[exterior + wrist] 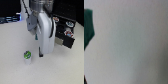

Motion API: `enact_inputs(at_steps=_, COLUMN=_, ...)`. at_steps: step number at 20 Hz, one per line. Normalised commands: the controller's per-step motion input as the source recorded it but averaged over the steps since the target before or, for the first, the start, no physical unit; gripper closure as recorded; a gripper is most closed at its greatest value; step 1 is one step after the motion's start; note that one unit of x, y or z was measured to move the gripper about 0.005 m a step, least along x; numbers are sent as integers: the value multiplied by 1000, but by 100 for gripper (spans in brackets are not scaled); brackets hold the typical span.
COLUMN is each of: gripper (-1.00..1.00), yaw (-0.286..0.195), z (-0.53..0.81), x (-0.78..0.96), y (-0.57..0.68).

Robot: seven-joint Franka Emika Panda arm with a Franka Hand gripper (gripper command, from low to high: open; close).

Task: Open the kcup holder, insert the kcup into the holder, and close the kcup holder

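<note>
The kcup is a tiny white pod with a green-and-blue top, standing on the pale table near the front. The kcup holder is a black boxy unit with pale labels, at the exterior view's right, partly hidden behind my white arm. My gripper hangs low over the table, just to the exterior view's right of the kcup and apart from it. Its jaws are too blurred to read. The wrist view shows only pale blur and a dark shape at one edge.
A pale tabletop spreads around the kcup. Dark clutter with a blue item lines the back at the exterior view's left. My bulky white arm stands between the kcup and the holder.
</note>
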Motion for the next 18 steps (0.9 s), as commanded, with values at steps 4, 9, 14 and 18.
enact_inputs(at_steps=4, gripper=-100, yaw=-311, z=-238, x=-245, y=-403)
enact_inputs(at_steps=9, gripper=-100, yaw=-310, z=-335, x=-220, y=-415)
enact_inputs(at_steps=14, gripper=-100, yaw=-307, z=-394, x=-191, y=-422)
enact_inputs(at_steps=18, gripper=-100, yaw=-308, z=-346, x=-113, y=-410)
